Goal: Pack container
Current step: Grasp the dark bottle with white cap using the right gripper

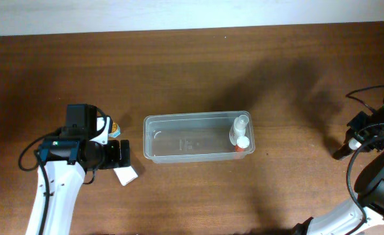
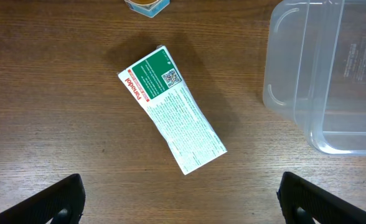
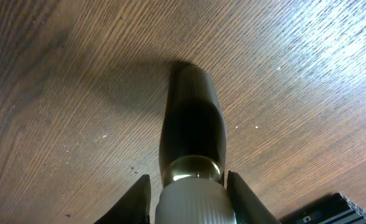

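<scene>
1. Overhead, the container (image 1: 179, 138) sits mid-counter with its long axis running left to right. Two small bottles (image 1: 241, 124) stand at its right end.
2. Its left end lies just to the right of the left fingers (image 2: 55, 202). The left arm is much the nearer; the right arm is well apart at the counter's (image 1: 192, 65) right edge.
3. A box (image 2: 170, 112) lies flat outside the container, between the left fingers, its long axis diagonal to them. Those fingers are spread wide and hold nothing.
4. The right fingers (image 3: 139, 199) are closed on a dark bottle (image 3: 192, 124).
5. The next move likely needs the left wrist turned square to the box's narrow side.
</scene>
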### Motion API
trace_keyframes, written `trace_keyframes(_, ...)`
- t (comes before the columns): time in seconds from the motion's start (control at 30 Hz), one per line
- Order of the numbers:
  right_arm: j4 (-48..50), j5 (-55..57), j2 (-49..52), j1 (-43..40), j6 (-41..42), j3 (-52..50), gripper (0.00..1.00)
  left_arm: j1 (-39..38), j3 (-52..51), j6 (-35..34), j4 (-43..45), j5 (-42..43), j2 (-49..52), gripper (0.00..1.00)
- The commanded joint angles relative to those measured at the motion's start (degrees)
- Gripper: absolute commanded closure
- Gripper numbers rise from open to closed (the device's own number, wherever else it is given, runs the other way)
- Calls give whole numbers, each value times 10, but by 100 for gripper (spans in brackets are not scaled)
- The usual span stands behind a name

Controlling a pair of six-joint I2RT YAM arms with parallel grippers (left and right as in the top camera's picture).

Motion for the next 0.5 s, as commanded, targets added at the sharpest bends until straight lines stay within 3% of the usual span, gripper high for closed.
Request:
trace_keyframes(0.0,2,7,3,-2,-1,-3,69,2,9,-6,2,6,1,1)
trace_keyframes(0.33,-10,-16,0,0,-14,-2,87,2,9,-6,2,6,1,1)
trace_keyframes(0.47,-21,-36,-27,11,-27,3,88,2,9,-6,2,6,1,1)
